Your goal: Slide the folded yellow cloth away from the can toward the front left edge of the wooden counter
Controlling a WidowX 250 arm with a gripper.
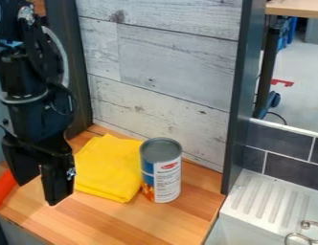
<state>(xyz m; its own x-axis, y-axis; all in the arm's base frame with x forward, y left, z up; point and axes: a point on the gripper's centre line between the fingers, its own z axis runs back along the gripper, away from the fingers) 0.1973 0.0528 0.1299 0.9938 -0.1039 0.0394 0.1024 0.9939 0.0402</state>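
The black tool [37,192] is on the left side of the view, pointing down over the wooden bench [126,222]. Its two fingers are spread apart with a gap between them, and I can see nothing held in that gap. The yellow cloth [107,167] is the thing nearest to the tool on its right side. It lies folded and flat on the bench, to the right of the tool and a little farther back, toward the wall [162,67] made of pale boards. The tin can [163,174] is farther off to the right, just past the cloth. It stands up straight, so its long way goes up and down, and its round grey top faces up. The can is right by the cloth's right edge, but I can't tell if the two touch. So from the tool, going right, the cloth comes first and then the can. On the other side, an orange thing [4,188] pokes in at the left edge of the view, near the tool
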